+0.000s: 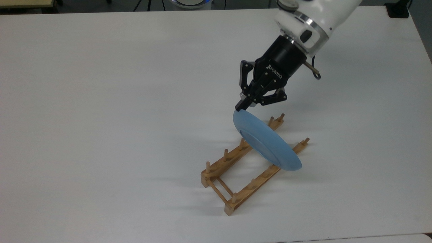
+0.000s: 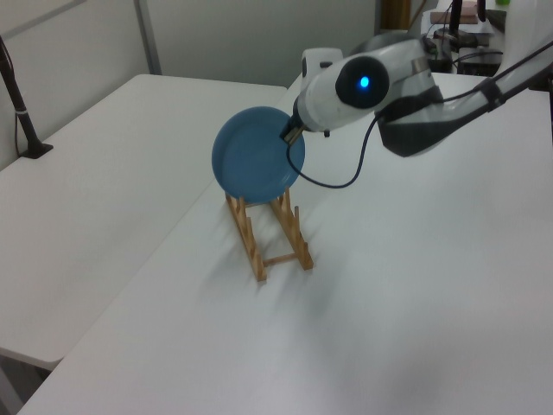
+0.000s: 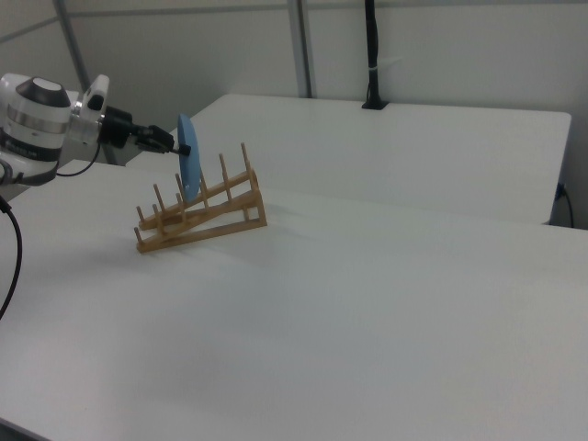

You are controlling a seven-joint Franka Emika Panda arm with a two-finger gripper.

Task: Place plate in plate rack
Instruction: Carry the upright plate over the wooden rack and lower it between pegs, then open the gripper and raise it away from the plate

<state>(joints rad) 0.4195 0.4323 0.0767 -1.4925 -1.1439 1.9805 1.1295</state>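
The gripper (image 1: 241,105) pinches the plate (image 1: 266,141) by its top rim, the plate hanging tilted below it, among the rack's (image 1: 236,175) pegs.

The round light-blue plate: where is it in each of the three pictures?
Top view: the round light-blue plate sits right of centre, over the light-brown wooden plate rack.
Left view: centre-left, upper half.
Right view: upper left, seen edge-on.
Shared landmark: the rack beneath it.

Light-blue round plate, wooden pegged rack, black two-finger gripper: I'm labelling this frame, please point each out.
Light-blue round plate (image 1: 266,141), top view, on its underside.
Wooden pegged rack (image 1: 220,164), top view, on the nearer-left rail.
Black two-finger gripper (image 1: 241,105), top view, at the fingertips on the plate's rim.
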